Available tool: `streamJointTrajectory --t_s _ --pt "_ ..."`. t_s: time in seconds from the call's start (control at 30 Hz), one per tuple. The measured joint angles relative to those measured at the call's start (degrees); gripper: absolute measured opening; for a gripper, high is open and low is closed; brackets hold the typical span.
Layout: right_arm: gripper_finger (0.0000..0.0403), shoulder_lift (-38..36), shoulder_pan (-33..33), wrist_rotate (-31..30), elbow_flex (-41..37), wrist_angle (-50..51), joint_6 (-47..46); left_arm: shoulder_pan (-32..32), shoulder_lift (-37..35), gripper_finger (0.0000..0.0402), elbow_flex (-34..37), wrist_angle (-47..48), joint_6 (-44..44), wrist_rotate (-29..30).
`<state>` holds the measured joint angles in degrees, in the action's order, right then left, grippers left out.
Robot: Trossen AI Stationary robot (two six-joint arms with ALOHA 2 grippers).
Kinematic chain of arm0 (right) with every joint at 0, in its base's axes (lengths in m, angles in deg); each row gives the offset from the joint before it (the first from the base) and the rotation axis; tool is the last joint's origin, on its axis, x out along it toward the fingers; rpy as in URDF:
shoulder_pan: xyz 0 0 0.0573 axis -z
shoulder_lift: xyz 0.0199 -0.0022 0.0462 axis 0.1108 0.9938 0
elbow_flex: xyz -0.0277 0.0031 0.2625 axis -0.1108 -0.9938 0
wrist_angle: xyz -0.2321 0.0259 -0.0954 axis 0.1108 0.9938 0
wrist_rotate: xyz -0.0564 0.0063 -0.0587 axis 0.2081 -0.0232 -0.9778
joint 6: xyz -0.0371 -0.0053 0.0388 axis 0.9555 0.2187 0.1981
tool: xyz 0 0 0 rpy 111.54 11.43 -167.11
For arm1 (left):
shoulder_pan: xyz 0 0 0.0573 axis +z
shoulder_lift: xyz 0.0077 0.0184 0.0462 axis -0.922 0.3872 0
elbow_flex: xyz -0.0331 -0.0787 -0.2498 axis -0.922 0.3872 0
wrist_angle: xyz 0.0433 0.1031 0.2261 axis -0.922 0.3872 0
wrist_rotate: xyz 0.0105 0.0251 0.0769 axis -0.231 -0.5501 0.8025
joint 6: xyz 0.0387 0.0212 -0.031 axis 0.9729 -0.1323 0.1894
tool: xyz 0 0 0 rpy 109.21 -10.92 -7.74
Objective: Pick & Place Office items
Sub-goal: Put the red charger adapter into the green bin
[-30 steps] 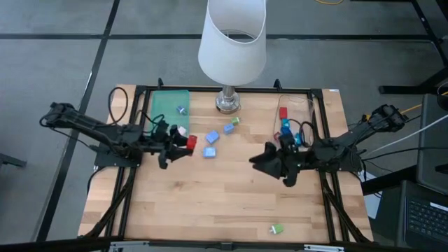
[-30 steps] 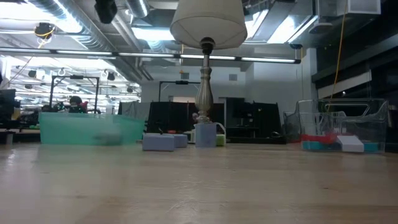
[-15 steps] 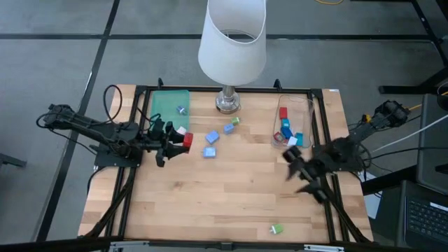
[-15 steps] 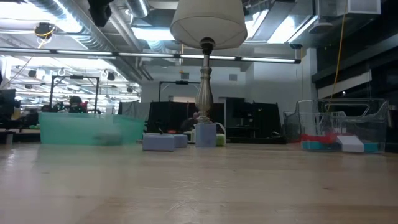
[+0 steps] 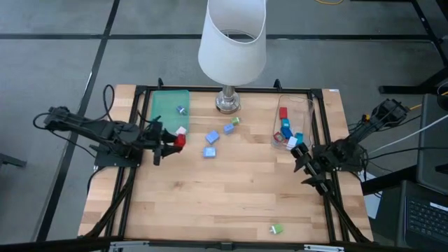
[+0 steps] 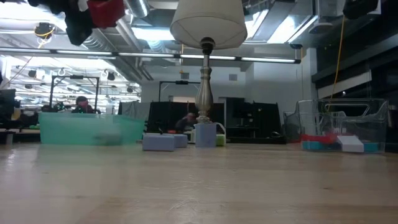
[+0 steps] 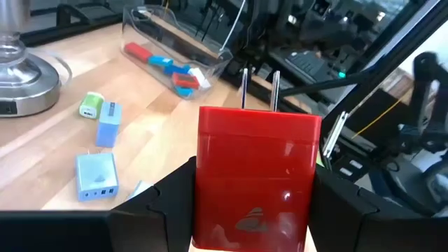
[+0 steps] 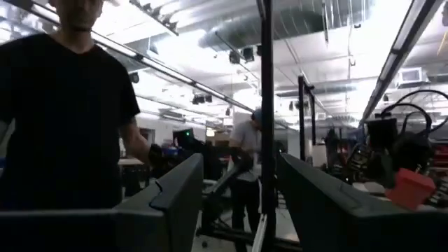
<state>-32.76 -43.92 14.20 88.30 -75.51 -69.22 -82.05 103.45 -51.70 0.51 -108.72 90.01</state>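
While aloft: left hand clamped on red plug, prongs pointing away from wrist.
Tray lies just beyond, nearest this arm; blue pieces loose on wooden counter. Right hand, fingers apart, empty, beside bin. Workshop behind.

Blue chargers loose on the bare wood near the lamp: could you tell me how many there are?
3: one and another side by side, and a third nearer the lamp base. The lamp shade may hide more.

The red charger hides its lower end between dark fingers.
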Motion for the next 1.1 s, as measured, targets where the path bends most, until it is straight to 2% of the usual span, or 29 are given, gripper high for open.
streamJointTrajectory --t_s 0.1,0.33,0.4,0.5,0.57,0.63,0.7,0.77,0.87,1.0,1.1 --pt "0.0192 -0.06 0.38 5.17 0.07 -0.31 -0.23 0.04 -1.97 0.0203 0.00 0.35 0.10 1.51" --pt "0.0192 0.58 0.72 25.64 0.11 -8.96 -0.59 0.09 -6.46 0.0203 -0.02 1.69 0.89 4.38" --pt "0.0192 0.94 0.69 28.94 0.11 -9.60 -3.85 0.09 -7.37 0.0203 0.00 1.91 0.92 4.47" --pt "0.0192 1.65 0.73 27.93 0.16 -5.06 -7.82 0.08 -8.54 0.0203 -0.01 2.54 0.81 5.07" --pt "0.0192 1.79 0.70 27.60 0.16 5.21 -5.42 0.07 -8.85 0.0203 -0.02 2.78 0.42 5.90" --pt "0.0192 2.25 -0.29 27.62 0.14 13.60 -7.53 0.07 -9.10 0.0203 -0.02 3.12 -0.09 6.32" --pt "0.0192 2.81 -1.27 26.67 0.24 14.05 -11.85 0.07 -9.18 0.0203 -0.01 3.10 -0.91 6.78" --pt "0.0192 3.09 -1.61 24.24 0.49 14.03 -12.41 0.07 -9.16 0.0203 -0.01 3.13 -1.60 7.23" --pt "0.0192 3.13 -1.67 22.97 0.49 18.40 -6.78 0.07 -9.17 0.0203 -0.01 3.19 -2.14 7.82" --pt "0.0192 3.17 -1.67 22.35 0.46 29.51 0.40 0.07 -9.16 0.0203 -0.02 3.32 -2.94 8.84" --pt "0.0192 3.14 -1.67 22.33 0.46 30.00 0.70 0.07 -9.16 0.0203 -0.02 3.61 -3.73 8.87"
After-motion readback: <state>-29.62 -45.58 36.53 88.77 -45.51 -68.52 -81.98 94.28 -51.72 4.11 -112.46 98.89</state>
